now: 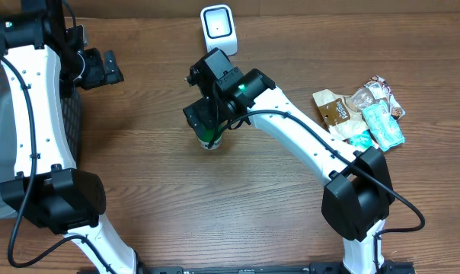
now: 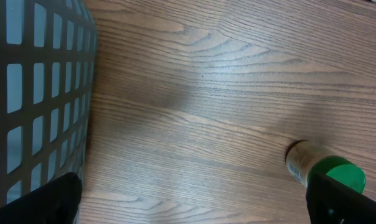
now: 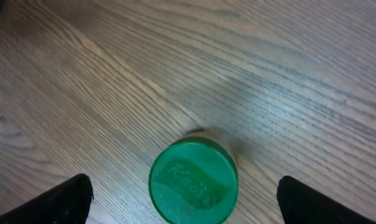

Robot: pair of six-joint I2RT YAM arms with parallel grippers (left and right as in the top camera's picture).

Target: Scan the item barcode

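Jar with round green plastic lid [image 3: 194,182] looks light, rigid, slick; my right gripper [image 3: 187,200] hangs wide above it; squeeze sides below lid.

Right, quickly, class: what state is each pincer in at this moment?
Left pincer: open, empty, over the table beside the basket.
Right pincer: open, above the green-lidded jar, not gripping it.

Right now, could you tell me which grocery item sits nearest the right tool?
The green-lidded jar, upright directly beneath the right tool; the packets lie piled far right.
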